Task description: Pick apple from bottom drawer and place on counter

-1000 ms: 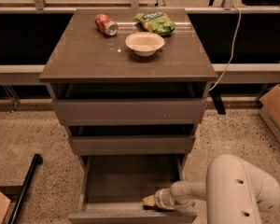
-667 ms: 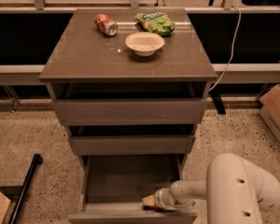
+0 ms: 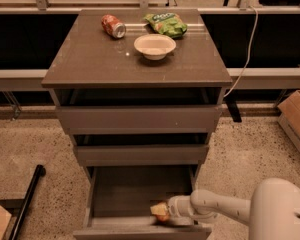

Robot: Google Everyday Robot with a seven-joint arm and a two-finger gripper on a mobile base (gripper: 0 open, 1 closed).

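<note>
1. We see the bottom drawer point(image 3: 130, 191) pulled well out, further than the two drawers above it, so its inside is open to reach. That part of the job looks settled.
2. The apple point(image 3: 159, 210) is held in the gripper inside that drawer, near the front right, being lifted off the drawer's floor. It is not lifted clear of the drawer.
3. The gripper point(image 3: 169, 212) is down in the drawer at the end of the white arm point(image 3: 220, 209), which comes in from the right. Its fingers are around the apple. It is clamped on the fruit.
4. We judge the task to be just past the grasp: the reach into the drawer is made, and the pick is just taken.
5. What is left, as we read it, is most of the work: raise the apple out past the drawer's front, carry it up past the two upper drawers, and set it down on the surface point(image 3: 90, 59).
6. On top we see a soda can point(image 3: 113, 26) lying on its side, a green bag point(image 3: 166, 24) and a white bowl point(image 3: 154, 46), all toward the back. The front half looks like the natural place for the apple.
</note>
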